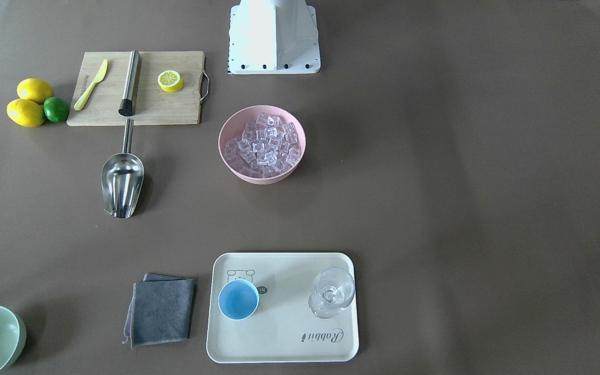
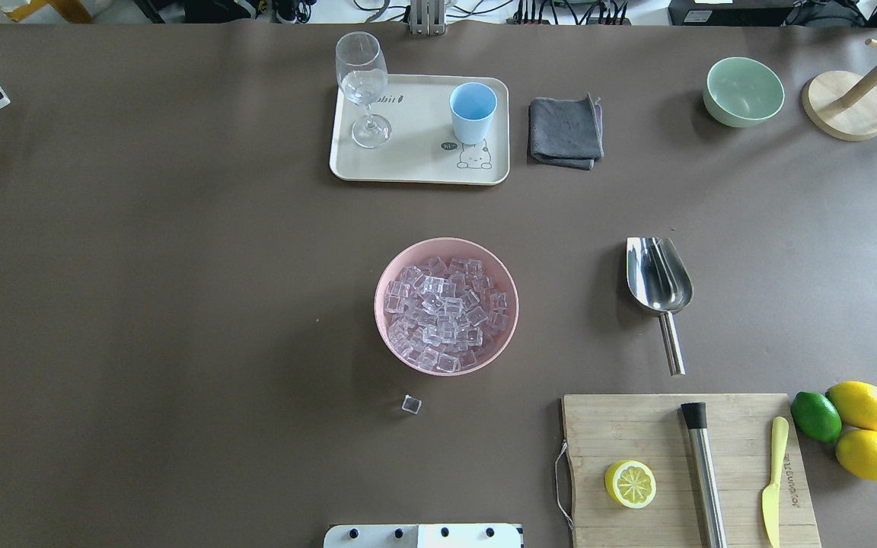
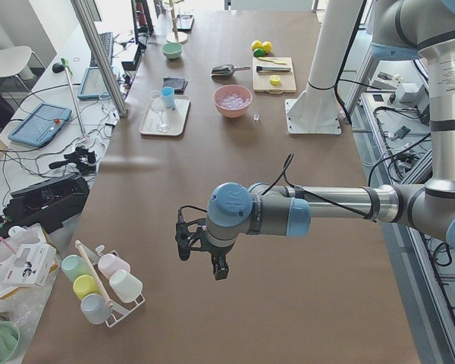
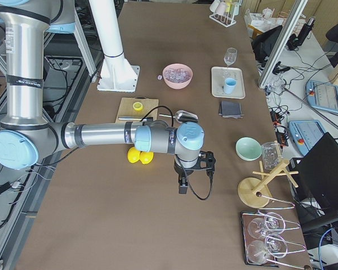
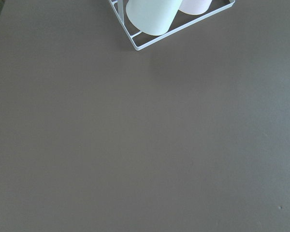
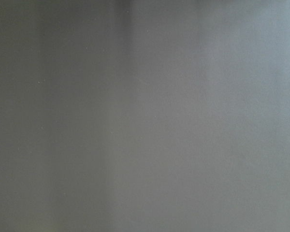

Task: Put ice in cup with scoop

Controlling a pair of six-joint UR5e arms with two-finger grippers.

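Ice (image 2: 446, 316), small clear glossy cubes, heaps the round pink bowl (image 2: 447, 243) at mid-table. Seen from overhead, a stray cube (image 2: 411, 404) lies at the bowl's 6 o'clock. The shiny steel scoop (image 2: 659, 285) lies at 3 o'clock. The light-blue plastic cup (image 2: 473, 112) stands at 12 o'clock on the cream tray (image 2: 416, 164). The left gripper (image 3: 216, 267) and right gripper (image 4: 183, 185) hang over bare table; their claws are fully open.

The bench (image 2: 180, 304) carried two whole lemons (image 2: 862, 405), one lime (image 2: 816, 416), one lemon half (image 2: 629, 484), one cutting board (image 2: 636, 426), one yellow knife (image 2: 773, 479) and one black-tipped steel cylinder (image 2: 705, 472). There was one scoop (image 2: 659, 278), one light-blue cup (image 2: 473, 112), several stemmed glasses (image 2: 362, 84), one tray (image 2: 416, 152) and one grey cloth (image 2: 565, 131). Of two bowls, one was a pink bowl (image 1: 262, 178) and one a pale-green bowl (image 2: 743, 91). The ice cubes (image 2: 442, 316) were too many to count; one loose cube (image 2: 411, 405) lay apart.
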